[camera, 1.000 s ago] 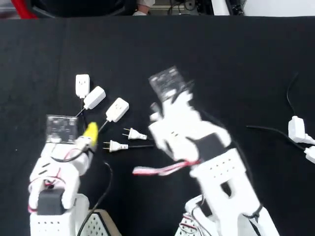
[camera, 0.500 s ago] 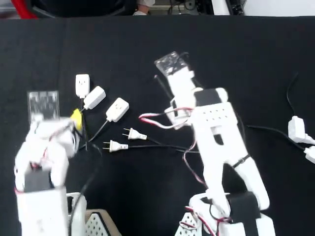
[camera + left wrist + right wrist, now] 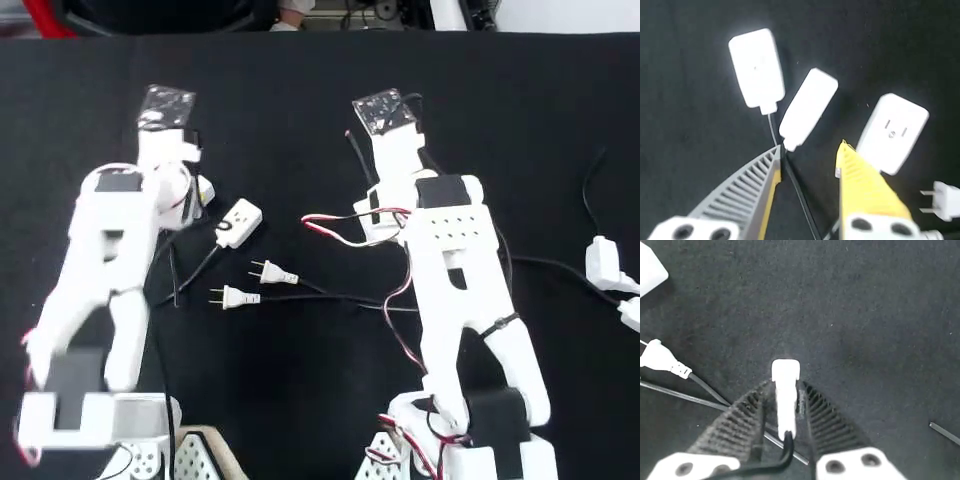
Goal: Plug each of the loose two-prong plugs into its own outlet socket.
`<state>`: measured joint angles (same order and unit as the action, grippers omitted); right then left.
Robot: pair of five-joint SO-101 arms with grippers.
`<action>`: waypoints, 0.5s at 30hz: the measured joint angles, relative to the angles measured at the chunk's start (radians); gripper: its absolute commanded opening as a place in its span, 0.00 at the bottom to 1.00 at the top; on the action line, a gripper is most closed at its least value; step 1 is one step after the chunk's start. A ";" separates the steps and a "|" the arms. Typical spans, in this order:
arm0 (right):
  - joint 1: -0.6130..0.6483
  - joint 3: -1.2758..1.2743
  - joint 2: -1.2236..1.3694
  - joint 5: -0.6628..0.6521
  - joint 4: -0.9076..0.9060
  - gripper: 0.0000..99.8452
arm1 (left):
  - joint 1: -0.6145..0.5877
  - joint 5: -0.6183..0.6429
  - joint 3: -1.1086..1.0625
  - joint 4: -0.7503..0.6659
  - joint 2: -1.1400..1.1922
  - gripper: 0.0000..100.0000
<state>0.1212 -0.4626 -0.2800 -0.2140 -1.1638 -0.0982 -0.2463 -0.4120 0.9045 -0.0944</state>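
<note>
My left gripper (image 3: 810,147) was partly open and grasped nothing. Its grey finger (image 3: 756,184) and yellow finger (image 3: 865,186) hung over three white sockets on the black table (image 3: 300,90). The middle socket (image 3: 807,107) lay just ahead of the gap between the fingertips. Its narrow end pointed into that gap, and its black cord (image 3: 797,187) ran back between the two fingers. The far socket (image 3: 756,67) lay beyond the grey fingertip. The slotted socket (image 3: 895,132) lay just past the yellow fingertip on its outer side, its slots facing up and open.

My right gripper (image 3: 785,387) was clenched on the held plug (image 3: 785,375). The plug was pinched lengthwise between the black fingers (image 3: 747,422), its white head poking out just past the tips. Its cord trailed back between them. I could not tell whether the plug touched the table.

From above, a loose plug (image 3: 272,272) and a second loose plug (image 3: 235,296) lay side by side on the cloth between my two grippers, apart from all fingers. One of them lay just outside my yellow finger, prongs toward it. One lay off to the side of my right fingers, well apart. Two white pieces (image 3: 600,262) with cords lay far from my right fingertips, near the table's edge.
</note>
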 measured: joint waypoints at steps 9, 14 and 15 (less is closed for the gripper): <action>0.000 0.000 0.000 0.000 0.000 0.01 | 0.000 -0.044 0.313 0.055 0.362 0.18; 0.000 0.000 0.000 0.000 0.000 0.01 | 0.000 -0.106 0.413 0.061 0.480 0.18; 0.000 0.000 0.000 0.000 0.000 0.01 | 0.000 -0.112 0.422 0.064 0.494 0.18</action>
<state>0.1212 -0.4626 -0.2800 -0.2140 -1.1638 -0.0982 -0.3583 0.0100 0.9689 0.3997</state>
